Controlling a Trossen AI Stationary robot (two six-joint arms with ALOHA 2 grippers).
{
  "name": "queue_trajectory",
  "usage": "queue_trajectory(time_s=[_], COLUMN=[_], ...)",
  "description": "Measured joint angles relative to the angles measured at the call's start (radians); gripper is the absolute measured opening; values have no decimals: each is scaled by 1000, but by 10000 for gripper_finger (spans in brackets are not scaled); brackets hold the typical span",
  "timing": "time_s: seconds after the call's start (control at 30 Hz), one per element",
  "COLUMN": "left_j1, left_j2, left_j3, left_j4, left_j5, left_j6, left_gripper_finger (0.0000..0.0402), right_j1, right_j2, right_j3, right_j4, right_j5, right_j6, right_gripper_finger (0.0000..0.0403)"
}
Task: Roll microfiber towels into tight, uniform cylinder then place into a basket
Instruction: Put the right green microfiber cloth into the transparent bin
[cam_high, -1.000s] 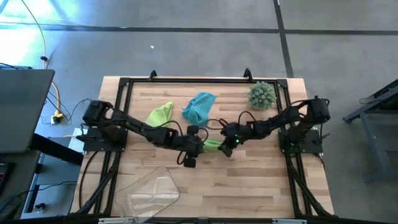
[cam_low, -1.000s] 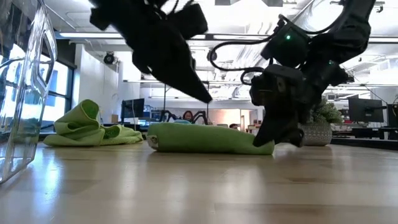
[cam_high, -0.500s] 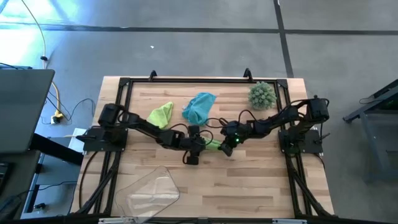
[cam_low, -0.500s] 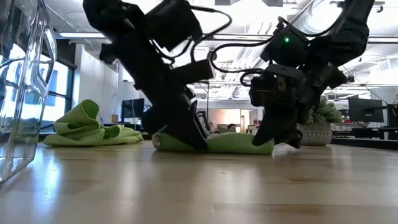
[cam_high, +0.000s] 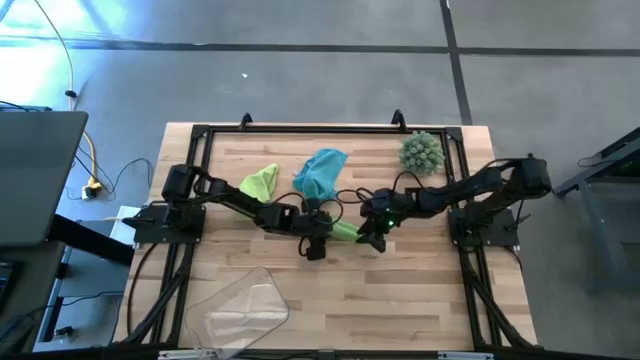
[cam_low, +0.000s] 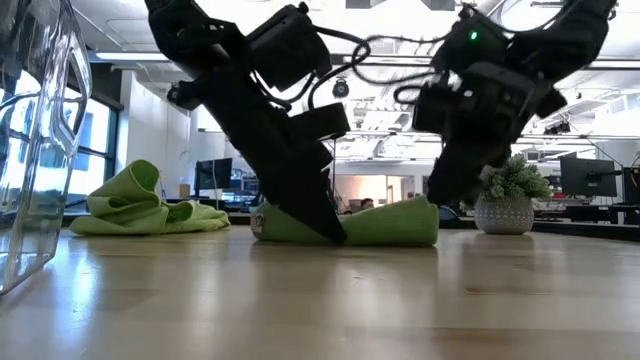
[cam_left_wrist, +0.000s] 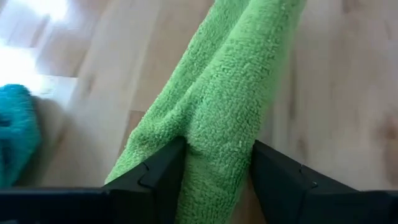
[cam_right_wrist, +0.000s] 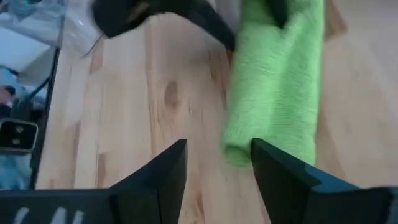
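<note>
Nearest, the basket sits tilted at the worktop front edge, nothing seen in it. Mid-worktop, rolled lime towel: left gripper fingers closing round it near the middle; right gripper fingers apart, just off one end. Looks like rolling's done, so next: lift w/ left, keep roll tight, carry to basket. Behind: 2nd lime towel & teal towel, unrolled.

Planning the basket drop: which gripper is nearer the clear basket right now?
Left. The left gripper straddles the rolled green towel, up and right of the basket. The right gripper is open at the roll's far end, farther away.
</note>
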Motion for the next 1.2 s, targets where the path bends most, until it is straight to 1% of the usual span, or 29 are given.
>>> queue_trajectory(time_s=[0.1, 0.3, 0.47, 0.57, 0.6, 0.7, 0.8, 0.87, 0.97, 1.07, 1.13, 1.2], left_j1=[10, 9, 9, 10, 10, 6, -6, -16, -36, -69, -99, -131], left_j2=[0, 1, 0, -1, -4, -27, -73, -107, -179, -235, -273, -327], left_j3=[0, -2, -2, -3, -3, -6, -13, -13, -11, -10, -9, -8], left_j4=[-6, -9, -12, -12, -12, -14, -49, -56, -59, -64, -60, -89], left_j5=[-6, -22, -2, 24, 29, 51, 80, 96, 99, 95, 96, 99], left_j6=[23, 66, 61, 34, 24, 21, 36, 38, 62, 92, 92, 73], left_gripper_finger=[146, 106, 50, 17, 12, 11, 11, 11, 11, 10, 10, 10], right_j1=[32, 146, 248, 285, 294, 313, 329, 340, 359, 376, 384, 395], right_j2=[-69, -180, -263, -313, -327, -365, -385, -390, -397, -406, -416, -431], right_j3=[0, 2, 2, 3, 3, 3, 3, 2, -26, -78, -123, -170], right_j4=[-57, -164, -264, -329, -343, -386, -395, -394, -363, -314, -245, -188], right_j5=[60, 205, 335, 400, 415, 450, 493, 501, 501, 502, 502, 518], right_j6=[-93, -273, -350, -363, -362, -362, -365, -376, -374, -337, -304, -268], right_gripper_finger=[172, 172, 172, 172, 172, 172, 172, 172, 169, 159, 151, 144])
